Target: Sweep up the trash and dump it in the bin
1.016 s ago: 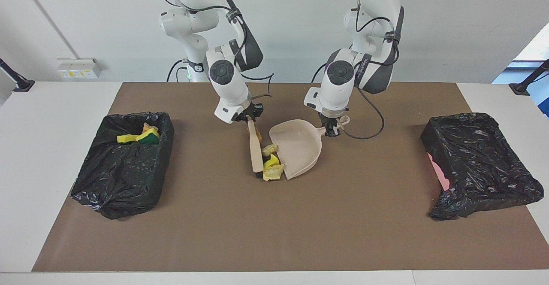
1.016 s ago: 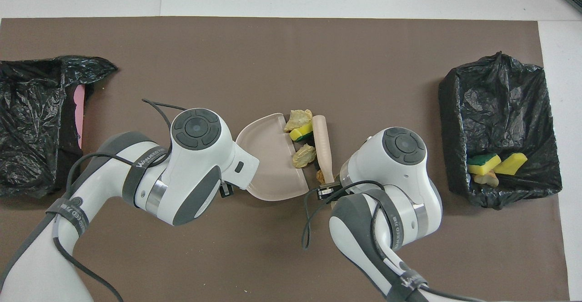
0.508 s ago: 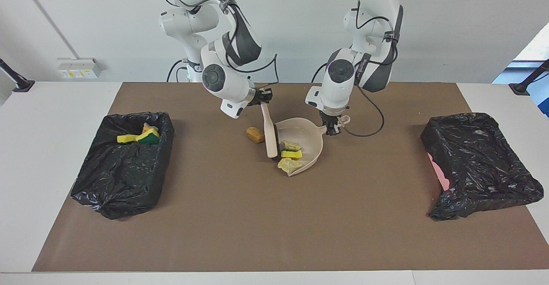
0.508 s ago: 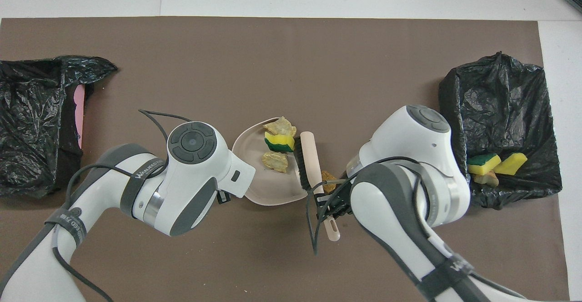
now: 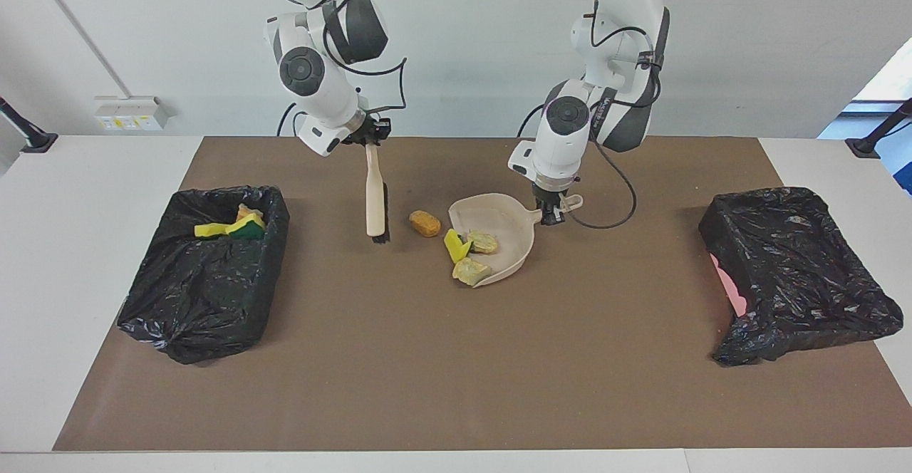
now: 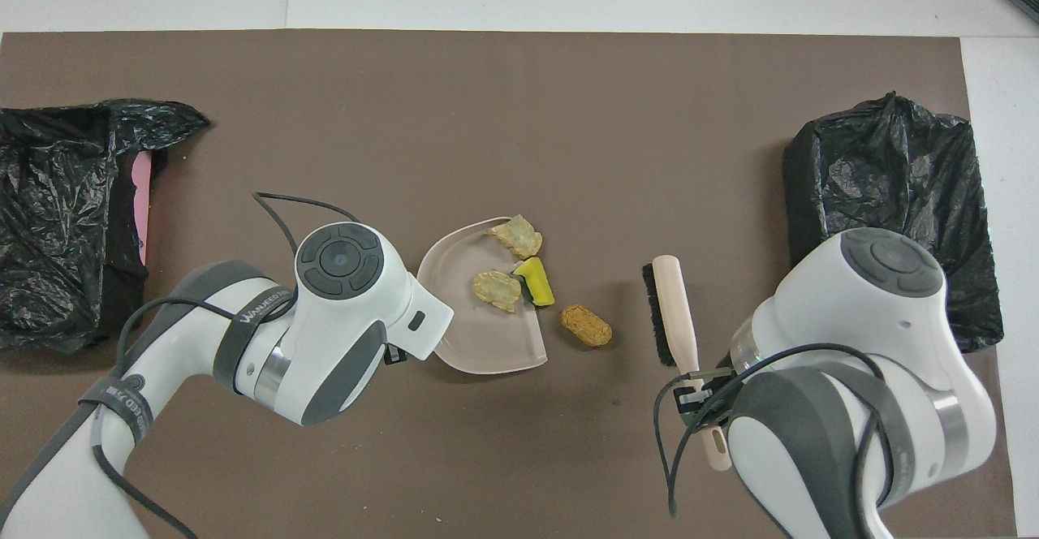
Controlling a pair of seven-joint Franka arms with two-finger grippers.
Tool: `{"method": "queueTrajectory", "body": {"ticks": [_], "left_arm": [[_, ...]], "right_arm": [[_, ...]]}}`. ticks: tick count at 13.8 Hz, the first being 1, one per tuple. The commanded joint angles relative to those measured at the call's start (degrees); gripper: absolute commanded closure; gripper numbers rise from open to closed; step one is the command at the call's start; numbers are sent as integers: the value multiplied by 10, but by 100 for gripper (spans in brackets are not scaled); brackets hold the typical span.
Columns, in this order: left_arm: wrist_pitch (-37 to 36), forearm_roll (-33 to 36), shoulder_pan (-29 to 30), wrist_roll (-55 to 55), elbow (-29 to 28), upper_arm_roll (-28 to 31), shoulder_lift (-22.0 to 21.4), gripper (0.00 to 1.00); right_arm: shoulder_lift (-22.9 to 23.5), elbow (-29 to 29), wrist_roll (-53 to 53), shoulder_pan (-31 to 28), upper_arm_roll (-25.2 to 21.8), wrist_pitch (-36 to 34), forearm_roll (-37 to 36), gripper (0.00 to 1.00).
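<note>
Brown matting covers the white table where two Franka arms work between a pair of black-bagged bins. Gripping a beige dustpan by its handle, the left gripper has its fingers pinched onto that handle; below it, two pale foam chunks and a yellow-green sponge piece lie at the pan's open lip. An orange-brown lump sits on the mat between the two grippers, just outside the pan. Raised over the mat, the right gripper is pressed tight on a hanging brush. More sponge scraps rest in the bin at the right arm's end; the other bin lies past the left gripper.
</note>
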Motion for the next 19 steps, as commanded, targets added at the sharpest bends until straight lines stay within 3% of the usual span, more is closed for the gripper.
{"method": "queueTrajectory", "body": {"ticks": [1,4,6,9,11,13,14,16,19], "left_arm": [[10,11,1,21,-27,2,-21,100],[5,23,-3,22,-27,2,-22,100],[8,30,-6,22,-40,2,-31,100],[12,38,-6,21,-43,1,-34,100],[14,38,-6,21,-43,1,-34,100],[18,38,-6,20,-42,1,-33,100],[18,38,-6,20,-42,1,-33,100],[20,38,-6,19,-42,1,-33,100],[20,38,-6,19,-42,1,-32,100]], "right_arm": [[-4,-56,54,29,5,63,-15,100],[9,-91,79,71,5,135,-13,100],[43,-90,18,87,6,173,5,100],[76,-53,-9,109,7,195,115,100],[110,-33,-13,137,7,249,206,100],[126,-2,-7,153,7,253,290,100],[119,11,12,155,7,241,293,100],[86,34,31,133,-2,144,216,100],[82,108,23,107,6,33,0,100]]}}
